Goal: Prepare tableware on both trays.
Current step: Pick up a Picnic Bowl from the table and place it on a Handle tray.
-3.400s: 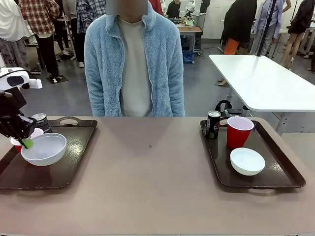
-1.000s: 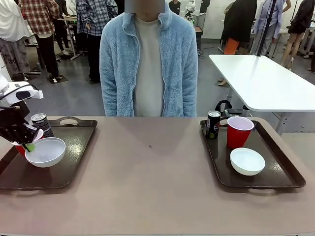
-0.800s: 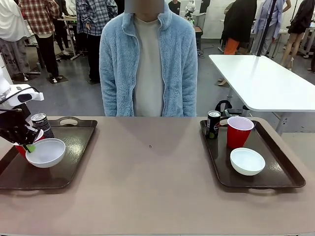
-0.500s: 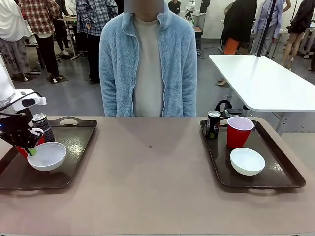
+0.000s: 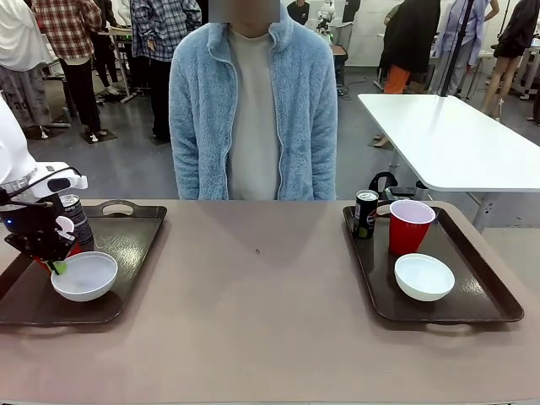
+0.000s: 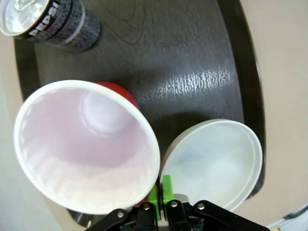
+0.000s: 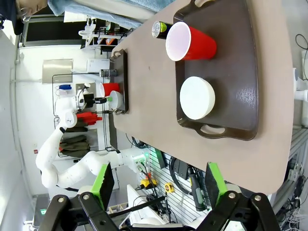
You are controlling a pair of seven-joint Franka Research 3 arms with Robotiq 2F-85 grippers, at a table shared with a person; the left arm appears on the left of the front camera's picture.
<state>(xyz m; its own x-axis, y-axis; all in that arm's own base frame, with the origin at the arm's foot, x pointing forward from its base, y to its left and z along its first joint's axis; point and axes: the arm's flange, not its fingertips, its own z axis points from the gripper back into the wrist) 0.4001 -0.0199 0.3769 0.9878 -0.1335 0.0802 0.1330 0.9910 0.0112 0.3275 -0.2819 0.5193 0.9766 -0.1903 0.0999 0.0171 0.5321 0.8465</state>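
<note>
Lowered since a few seconds earlier, the left bowl (image 5: 84,276) sat on the left tray (image 5: 126,253), the left gripper (image 5: 56,263) pinching its rim beside a red cup (image 5: 59,250) and can (image 5: 76,218). From the left wrist, green pads (image 6: 166,187) nearly met on that rim. From the right wrist, the right gripper (image 7: 159,183) hung wide apart, holding nothing, off to the robot's side of the right tray (image 7: 240,72), which carried its own bowl (image 7: 197,98).

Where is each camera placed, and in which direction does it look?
Front: the robot's side, facing the person; left tool at left bowl.
Left wrist: above the left tray, looking down; green pads pinch that bowl beside the red cup.
Right wrist: high, off to the robot's side of the right tray; right tool open.
All share the left bowl.
</note>
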